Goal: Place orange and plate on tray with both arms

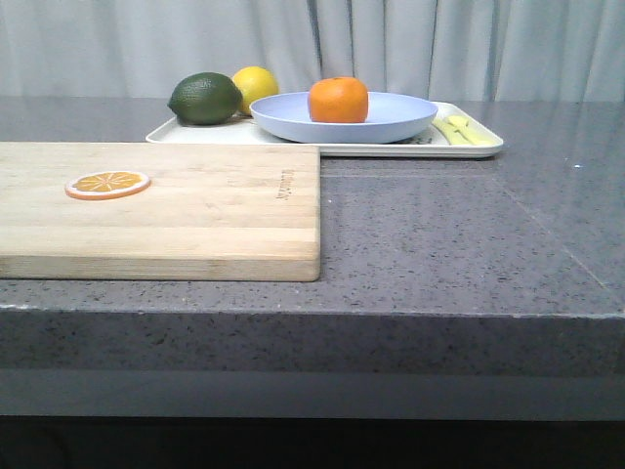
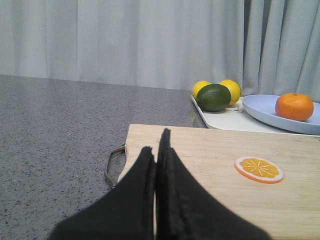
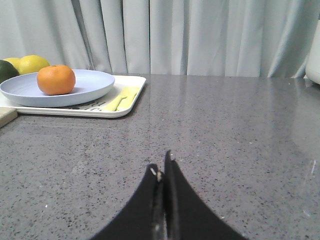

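The orange sits in the pale lavender-blue plate, and the plate rests on the cream-white tray at the back of the counter. All three also show in the left wrist view, the orange, the plate and the tray, and in the right wrist view, the orange, the plate and the tray. My left gripper is shut and empty over the wooden board's near-left end. My right gripper is shut and empty over bare counter, well short of the tray. Neither arm shows in the front view.
A wooden cutting board with an orange slice lies at the front left, its metal handle at the left end. A green lime and a yellow lemon sit on the tray's left. Yellow utensils lie at its right.
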